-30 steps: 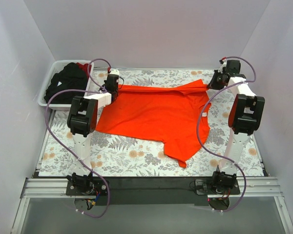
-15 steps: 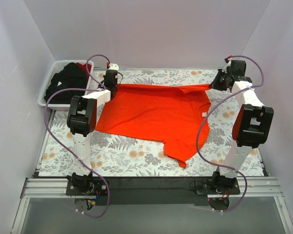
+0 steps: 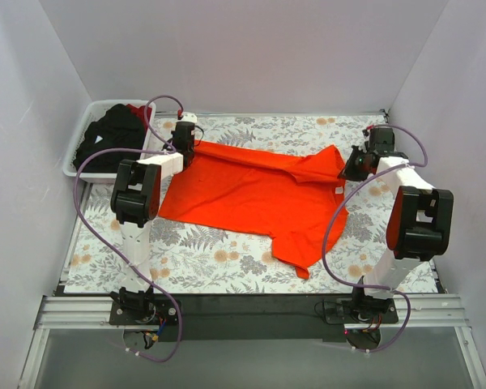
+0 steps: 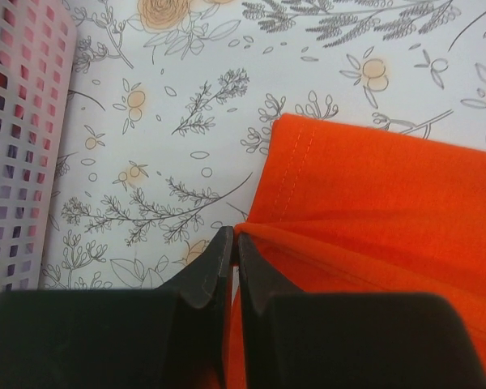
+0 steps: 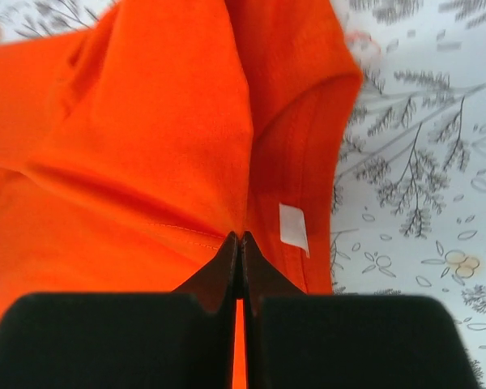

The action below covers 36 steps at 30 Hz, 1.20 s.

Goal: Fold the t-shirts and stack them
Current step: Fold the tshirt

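Observation:
The bright orange t-shirt (image 3: 251, 194) lies spread on the floral table, its far edge folded toward the middle. My left gripper (image 3: 184, 147) is shut on the shirt's far left corner; the left wrist view shows the cloth (image 4: 373, 219) pinched between the jaws of that gripper (image 4: 233, 237). My right gripper (image 3: 348, 168) is shut on the shirt's far right edge; the right wrist view shows that gripper (image 5: 241, 237) pinching orange cloth (image 5: 146, 146) beside the white neck label (image 5: 292, 227). Black and dark red shirts (image 3: 109, 138) lie in the white basket.
The white plastic basket (image 3: 77, 162) stands at the far left corner and shows in the left wrist view (image 4: 16, 146). White walls enclose the table on three sides. Purple cables loop from both arms.
My right gripper has pulled the shirt's far right edge nearer and down toward the middle, folding the far edge over. The left gripper has hardly moved.

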Each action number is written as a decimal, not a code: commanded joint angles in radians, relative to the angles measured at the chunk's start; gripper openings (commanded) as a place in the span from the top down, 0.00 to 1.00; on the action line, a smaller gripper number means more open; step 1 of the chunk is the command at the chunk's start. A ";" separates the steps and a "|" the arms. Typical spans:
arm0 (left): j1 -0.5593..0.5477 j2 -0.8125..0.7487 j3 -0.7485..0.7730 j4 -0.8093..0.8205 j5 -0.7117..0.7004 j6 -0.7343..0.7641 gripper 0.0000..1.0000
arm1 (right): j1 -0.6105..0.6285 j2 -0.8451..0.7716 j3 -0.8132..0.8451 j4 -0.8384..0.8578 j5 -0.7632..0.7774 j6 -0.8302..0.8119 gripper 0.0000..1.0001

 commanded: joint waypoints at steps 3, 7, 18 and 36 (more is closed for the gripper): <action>0.014 -0.068 -0.028 0.022 -0.050 0.028 1.00 | -0.003 -0.033 -0.061 0.012 0.042 0.033 0.99; 0.014 -0.043 -0.016 0.037 -0.079 0.049 1.00 | -0.003 -0.012 -0.067 0.015 0.024 0.033 0.99; 0.014 -0.037 -0.031 0.092 -0.071 0.092 1.00 | -0.003 -0.052 -0.101 0.015 -0.013 0.056 0.99; 0.002 -0.221 -0.161 0.039 -0.088 -0.010 0.52 | -0.006 -0.113 -0.100 0.031 0.021 0.047 0.57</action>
